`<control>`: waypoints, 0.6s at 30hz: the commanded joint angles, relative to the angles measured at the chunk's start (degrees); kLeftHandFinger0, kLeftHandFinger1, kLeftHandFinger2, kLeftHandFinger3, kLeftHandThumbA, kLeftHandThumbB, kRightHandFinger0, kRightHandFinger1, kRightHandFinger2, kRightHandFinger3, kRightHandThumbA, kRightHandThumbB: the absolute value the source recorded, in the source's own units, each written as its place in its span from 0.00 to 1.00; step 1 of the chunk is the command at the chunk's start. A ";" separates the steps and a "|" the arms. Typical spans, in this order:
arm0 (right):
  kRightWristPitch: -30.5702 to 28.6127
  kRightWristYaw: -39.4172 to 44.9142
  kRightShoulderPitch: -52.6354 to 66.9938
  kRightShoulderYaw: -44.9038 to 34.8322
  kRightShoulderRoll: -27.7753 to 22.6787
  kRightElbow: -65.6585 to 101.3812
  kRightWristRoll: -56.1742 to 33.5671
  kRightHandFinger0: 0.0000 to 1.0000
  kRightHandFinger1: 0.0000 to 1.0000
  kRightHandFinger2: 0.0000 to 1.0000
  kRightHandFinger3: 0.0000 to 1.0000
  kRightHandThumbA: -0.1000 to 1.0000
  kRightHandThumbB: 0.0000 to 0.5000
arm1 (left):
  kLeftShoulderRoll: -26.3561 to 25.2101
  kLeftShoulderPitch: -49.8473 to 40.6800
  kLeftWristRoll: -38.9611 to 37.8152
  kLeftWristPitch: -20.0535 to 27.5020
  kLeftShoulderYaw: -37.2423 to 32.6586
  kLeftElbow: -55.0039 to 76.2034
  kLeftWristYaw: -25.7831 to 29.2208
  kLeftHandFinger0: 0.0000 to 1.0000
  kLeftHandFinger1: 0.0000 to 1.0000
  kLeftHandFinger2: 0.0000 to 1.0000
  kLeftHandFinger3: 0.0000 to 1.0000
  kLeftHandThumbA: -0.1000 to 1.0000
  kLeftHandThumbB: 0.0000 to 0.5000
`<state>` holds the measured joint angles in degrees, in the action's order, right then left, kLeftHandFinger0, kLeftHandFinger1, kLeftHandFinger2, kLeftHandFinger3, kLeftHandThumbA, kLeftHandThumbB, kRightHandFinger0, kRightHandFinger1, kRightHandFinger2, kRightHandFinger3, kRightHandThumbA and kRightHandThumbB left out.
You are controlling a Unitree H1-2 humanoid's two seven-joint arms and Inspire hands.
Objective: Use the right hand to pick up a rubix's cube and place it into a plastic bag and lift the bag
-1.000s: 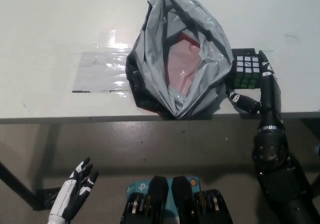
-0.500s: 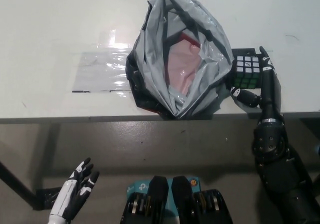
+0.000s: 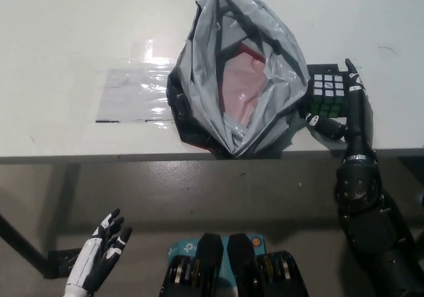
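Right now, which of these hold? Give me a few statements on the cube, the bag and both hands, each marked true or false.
1. The cube is inside the bag. False: it sits on the table, just beside the bag.
2. The right hand is at the cube, fingers around it. True.
3. The bag's mouth gapes open. True.
4. The left hand holds the bag. False: it rests open below the table edge, holding nothing.
5. The bag has been lifted off the table. False: it lies on the table.
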<state>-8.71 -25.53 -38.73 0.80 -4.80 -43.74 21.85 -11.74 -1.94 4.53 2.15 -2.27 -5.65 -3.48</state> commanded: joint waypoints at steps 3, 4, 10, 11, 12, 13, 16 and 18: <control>-0.80 -0.13 -3.90 -0.16 -0.16 1.62 -1.59 1.00 1.00 1.00 1.00 0.95 1.00 | -0.08 0.52 0.29 1.07 0.05 1.97 -0.34 1.00 1.00 1.00 1.00 0.85 0.32; -1.26 -0.05 -3.91 -0.13 -0.21 1.39 -1.79 1.00 1.00 1.00 1.00 0.93 1.00 | -0.02 0.51 0.28 1.07 0.00 2.01 -0.39 1.00 1.00 1.00 1.00 0.85 0.31; -1.45 0.34 -5.34 0.06 -0.21 0.33 -2.37 1.00 1.00 1.00 1.00 0.95 1.00 | 0.07 0.93 0.08 0.97 0.14 2.18 -0.44 1.00 1.00 1.00 1.00 0.84 0.31; -1.42 0.43 -5.48 0.02 -0.19 0.44 -2.50 1.00 1.00 1.00 1.00 0.94 1.00 | 0.09 0.99 0.11 1.03 0.14 2.16 -0.40 1.00 1.00 1.00 1.00 0.84 0.31; -1.59 0.49 -5.72 0.00 -0.19 0.35 -2.75 1.00 1.00 1.00 1.00 0.93 1.00 | 0.07 1.09 0.20 1.16 0.13 2.08 -0.38 1.00 1.00 1.00 1.00 0.84 0.31; -1.69 0.49 -5.83 0.00 -0.19 0.23 -2.83 1.00 1.00 1.00 1.00 0.93 1.00 | 0.05 1.11 0.26 1.24 0.12 2.03 -0.37 1.00 1.00 1.00 1.00 0.84 0.31; -1.99 0.54 -6.66 -0.09 -0.18 -0.36 -3.24 1.00 1.00 1.00 1.00 0.91 0.97 | 0.01 1.16 0.35 0.92 0.12 2.16 -0.38 1.00 1.00 1.00 1.00 0.84 0.29; -2.11 0.88 -7.15 -0.20 -0.05 -0.66 -3.70 1.00 1.00 1.00 1.00 0.89 0.95 | 0.07 1.06 0.09 1.28 0.19 2.02 -0.43 1.00 1.00 1.00 1.00 0.84 0.29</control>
<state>-8.77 -25.12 -41.39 0.83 -4.78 -44.32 19.97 -11.58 -1.55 4.50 2.13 -2.26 -5.46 -3.67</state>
